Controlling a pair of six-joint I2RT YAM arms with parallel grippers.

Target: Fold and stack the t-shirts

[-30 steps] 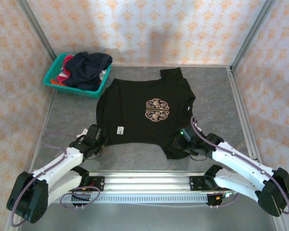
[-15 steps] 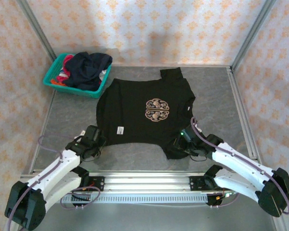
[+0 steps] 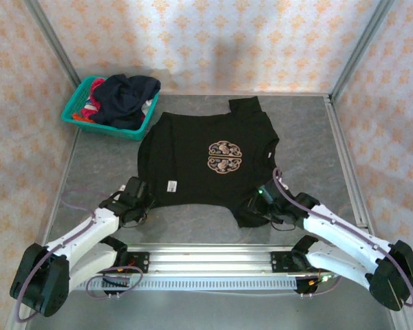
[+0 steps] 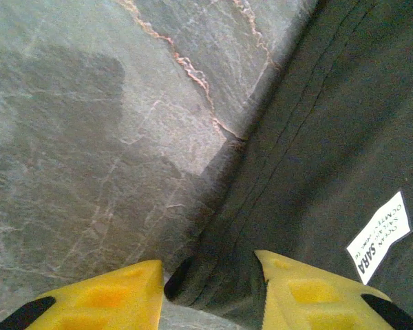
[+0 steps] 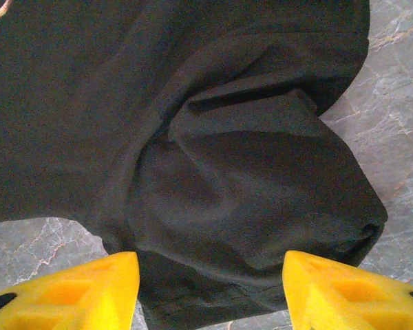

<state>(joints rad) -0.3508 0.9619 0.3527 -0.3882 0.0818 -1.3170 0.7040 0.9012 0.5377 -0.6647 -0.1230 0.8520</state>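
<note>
Since half a second ago, the left arm's rear joint has swung slightly back up. Its gripper stays at the shirt's near-left hem, and the right arm and the shirt lie as they did.

Top external view: black t-shirt spread flat on the grey table, front up, with a tan emblem at the chest and a small white tag near the hem. The teal basket sits at the far left corner, apart from the shirt, and holds a heaped dark navy shirt over red-pink cloth. The left gripper is at the near-left hem corner and the right gripper at the bunched near-right sleeve.

Left wrist view: left gripper with its yellow fingers apart. The rolled hem corner of the black t-shirt lies between them, unclamped. The white tag is to the right and the marbled table to the left.

Right wrist view: right gripper with its fingers spread wide, straddling the crumpled sleeve of the black t-shirt. The cloth is rumpled into folds, with table beside it.
</note>
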